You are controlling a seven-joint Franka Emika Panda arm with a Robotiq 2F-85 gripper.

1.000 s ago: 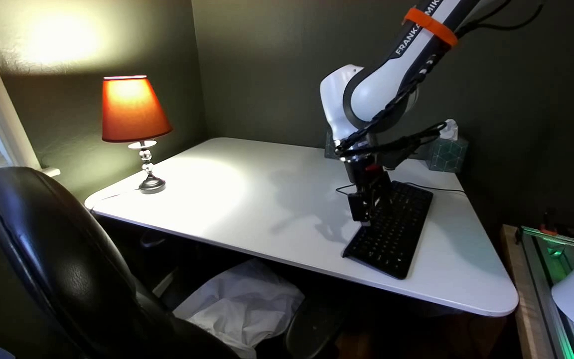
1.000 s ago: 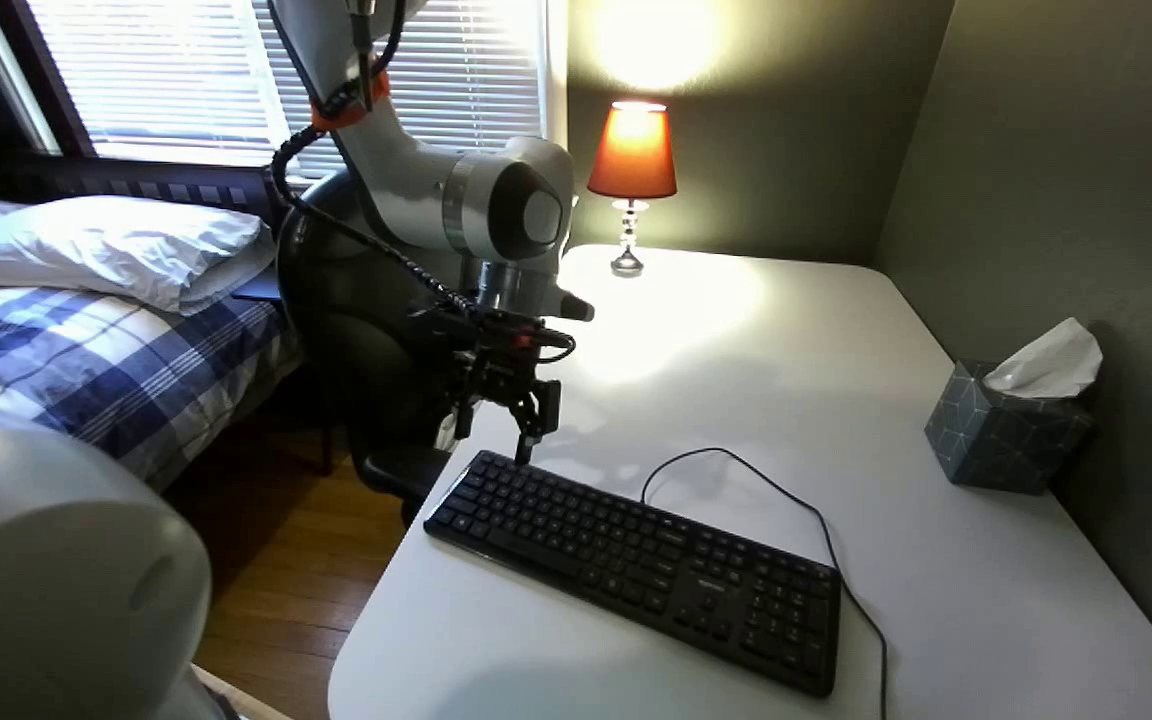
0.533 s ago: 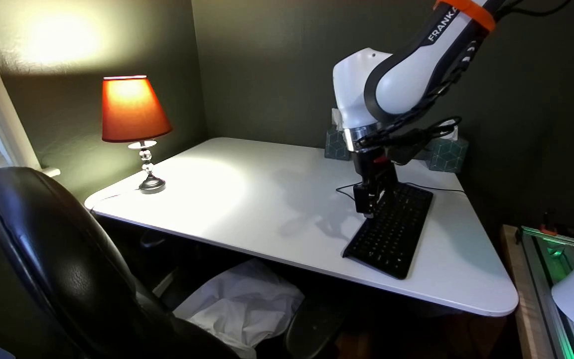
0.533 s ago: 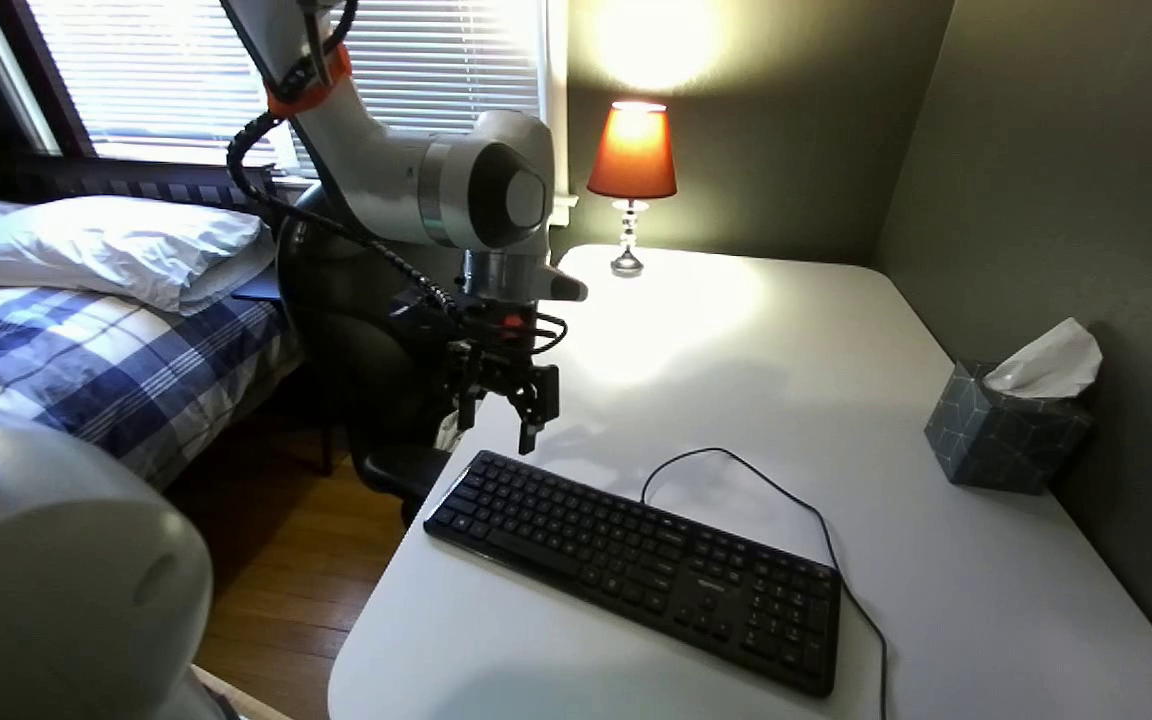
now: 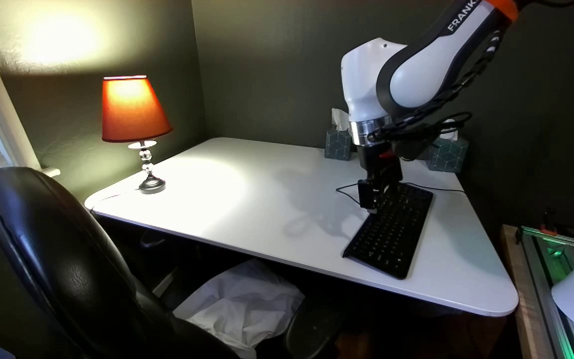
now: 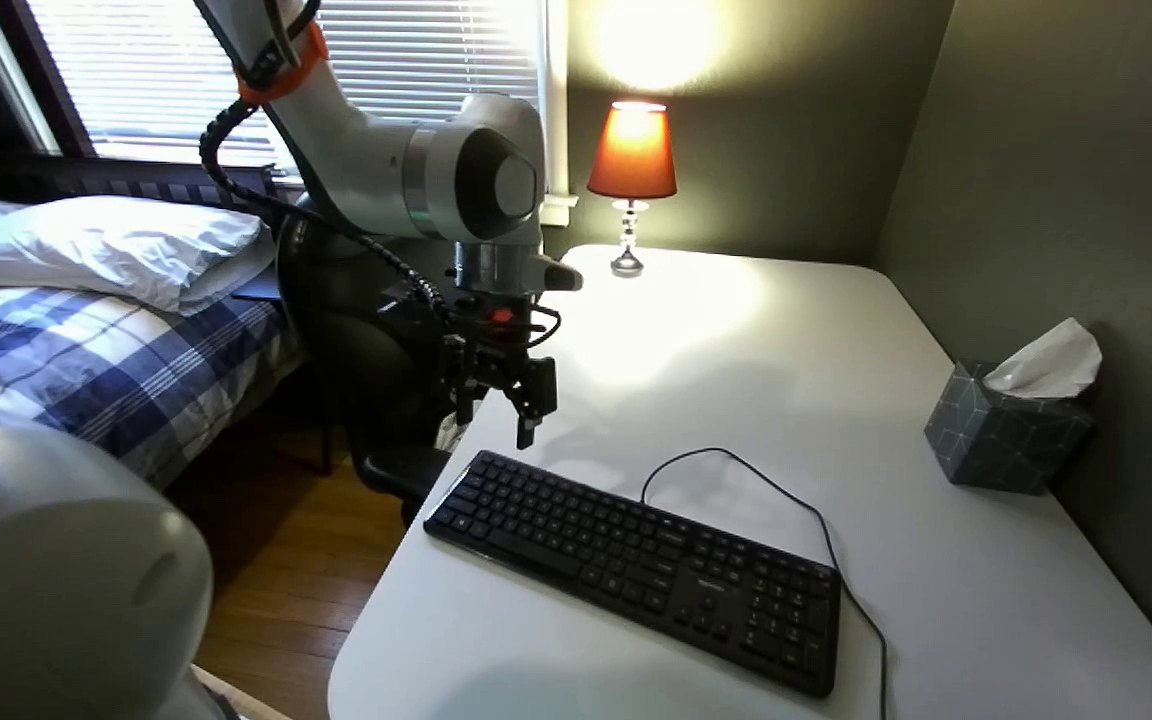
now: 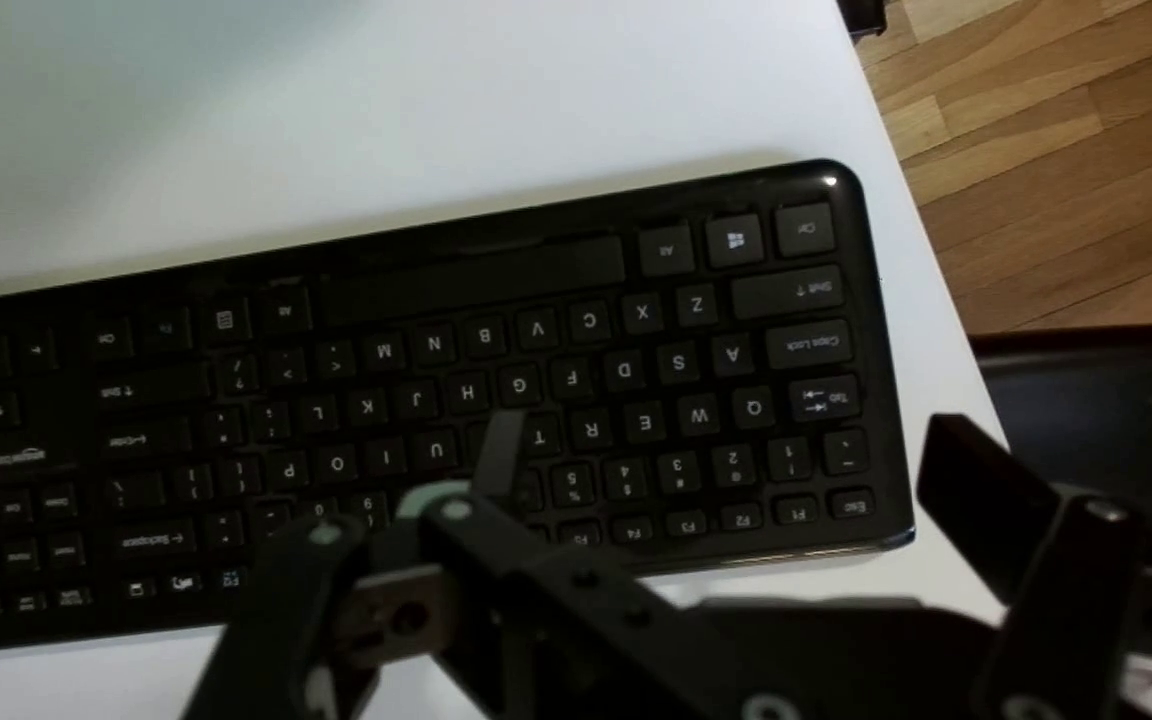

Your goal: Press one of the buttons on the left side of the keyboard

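Observation:
The black keyboard [image 5: 389, 244] lies flat on the white table; it also shows in an exterior view [image 6: 626, 570] and in the wrist view [image 7: 416, 400], where its letters stand upside down. Its left end, with the Esc, Tab and Ctrl keys, is at the right of the wrist view. My gripper [image 7: 726, 430] is open and empty. In the wrist view one finger overlaps the keys near T, and the other is past the left edge. In an exterior view the gripper [image 6: 494, 425] hangs above the keyboard's left end, with a gap between fingertips and keys.
The keyboard's thin cable [image 6: 786, 492] curves over the table [image 6: 936, 600]. Tissue boxes [image 5: 338, 144] [image 5: 447, 154] stand toward the back wall. A lit orange lamp [image 5: 135, 109] stands at the far end. A black chair [image 5: 63, 254] stands at the table's edge.
The gripper has risen a little from the keyboard. In an exterior view the arm has shifted right and up. The keyboard has not moved and the fingers stay apart.

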